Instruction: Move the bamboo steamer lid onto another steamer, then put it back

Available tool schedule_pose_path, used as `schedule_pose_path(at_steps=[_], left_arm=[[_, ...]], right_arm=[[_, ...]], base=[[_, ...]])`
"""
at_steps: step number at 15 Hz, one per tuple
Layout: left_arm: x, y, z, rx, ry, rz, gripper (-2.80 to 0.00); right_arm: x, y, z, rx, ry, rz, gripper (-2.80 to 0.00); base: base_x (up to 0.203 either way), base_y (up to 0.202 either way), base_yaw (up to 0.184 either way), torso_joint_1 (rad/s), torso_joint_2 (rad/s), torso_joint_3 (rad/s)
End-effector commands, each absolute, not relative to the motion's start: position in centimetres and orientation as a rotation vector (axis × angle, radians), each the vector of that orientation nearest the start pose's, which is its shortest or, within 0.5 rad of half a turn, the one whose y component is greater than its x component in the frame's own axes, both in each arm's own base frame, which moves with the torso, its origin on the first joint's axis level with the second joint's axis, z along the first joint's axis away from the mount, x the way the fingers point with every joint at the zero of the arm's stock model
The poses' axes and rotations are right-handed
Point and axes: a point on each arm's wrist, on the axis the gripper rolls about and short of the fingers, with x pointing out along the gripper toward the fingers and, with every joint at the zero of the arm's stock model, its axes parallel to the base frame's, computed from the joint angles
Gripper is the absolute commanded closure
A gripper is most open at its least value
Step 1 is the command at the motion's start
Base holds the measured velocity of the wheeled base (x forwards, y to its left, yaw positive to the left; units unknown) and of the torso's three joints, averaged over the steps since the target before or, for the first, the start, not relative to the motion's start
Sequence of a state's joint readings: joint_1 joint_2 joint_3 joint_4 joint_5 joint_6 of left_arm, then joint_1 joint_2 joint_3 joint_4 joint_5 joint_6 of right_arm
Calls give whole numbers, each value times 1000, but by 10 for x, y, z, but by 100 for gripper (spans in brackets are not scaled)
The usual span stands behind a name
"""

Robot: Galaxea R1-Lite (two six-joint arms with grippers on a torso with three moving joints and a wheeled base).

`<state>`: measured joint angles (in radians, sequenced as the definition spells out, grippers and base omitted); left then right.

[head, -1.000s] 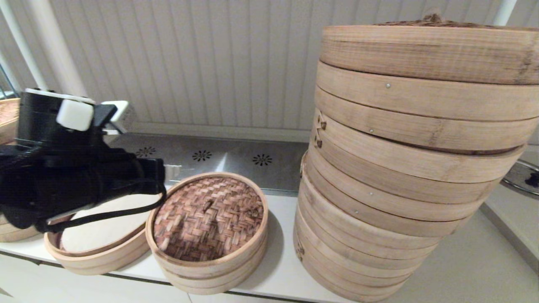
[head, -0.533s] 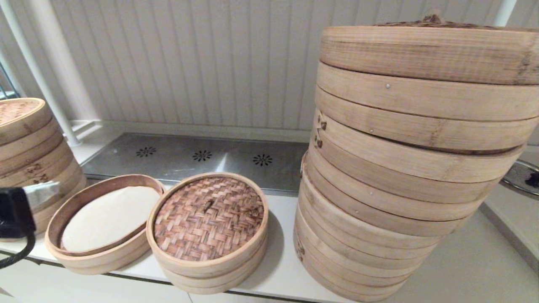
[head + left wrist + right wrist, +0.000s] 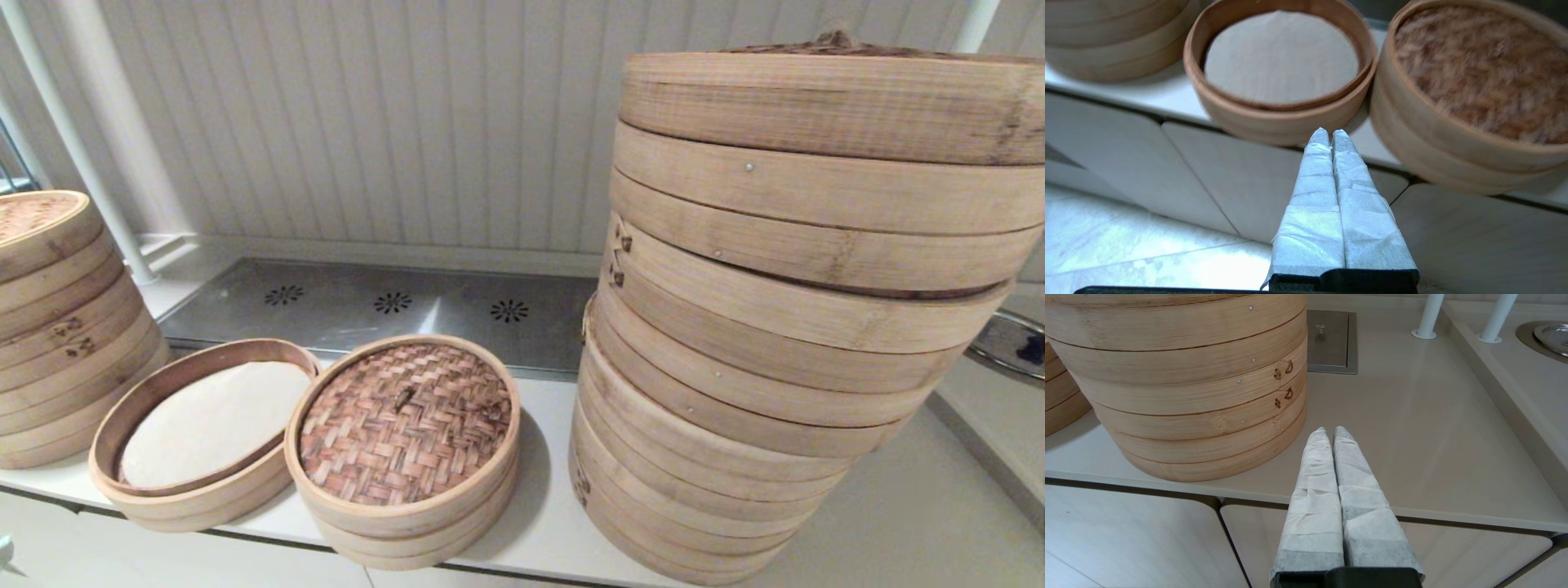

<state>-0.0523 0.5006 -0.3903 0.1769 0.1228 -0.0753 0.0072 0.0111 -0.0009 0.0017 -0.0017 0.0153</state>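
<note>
The desk (image 3: 547, 523) carries 2 small baskets side by side at its near edge and 2 stacks. The lid (image 3: 404, 420), woven reddish-brown with 1 tiny centre loop, sits on the right small basket (image 3: 408, 535), near the middle of the desk. Just left of it, rims touching or nearly so, stands the open steamer (image 3: 192, 498) with 1 smooth white liner (image 3: 212, 420) inside.

On the right rises 1 huge stack (image 3: 784, 327); its tiers are hard to count, and its upper right edge is cut off. At far left 1 medium stack (image 3: 57, 327) is also cut by the picture edge.

Neither arm shows in the head view. The left pincer (image 3: 1329, 131) is clenched, 2 wrapped fingers pressed together, holding nothing, below and in front of the desk edge near the open steamer; there the lid looks blurred. The right pincer (image 3: 1329, 428) is likewise clenched and empty, near the desk edge right of the huge stack.
</note>
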Motion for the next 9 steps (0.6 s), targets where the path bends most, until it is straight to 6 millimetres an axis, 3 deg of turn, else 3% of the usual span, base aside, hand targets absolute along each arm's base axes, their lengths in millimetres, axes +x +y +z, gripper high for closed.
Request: schedule_pose_path(at_steps=[1, 3, 9], left_arm=[[0, 3, 151, -52, 241, 95, 0], [-1, 3, 128, -42, 284, 104, 0], [1, 3, 99, -13, 250, 123, 0]], right_arm=[[-22, 0, 76, 15, 13, 6, 0], [-22, 0, 76, 15, 12, 6, 0], [-22, 0, 76, 15, 11, 6, 0]], base=[[0, 0, 0, 0, 0, 0], [0, 0, 0, 0, 0, 0], [0, 0, 0, 0, 0, 0]])
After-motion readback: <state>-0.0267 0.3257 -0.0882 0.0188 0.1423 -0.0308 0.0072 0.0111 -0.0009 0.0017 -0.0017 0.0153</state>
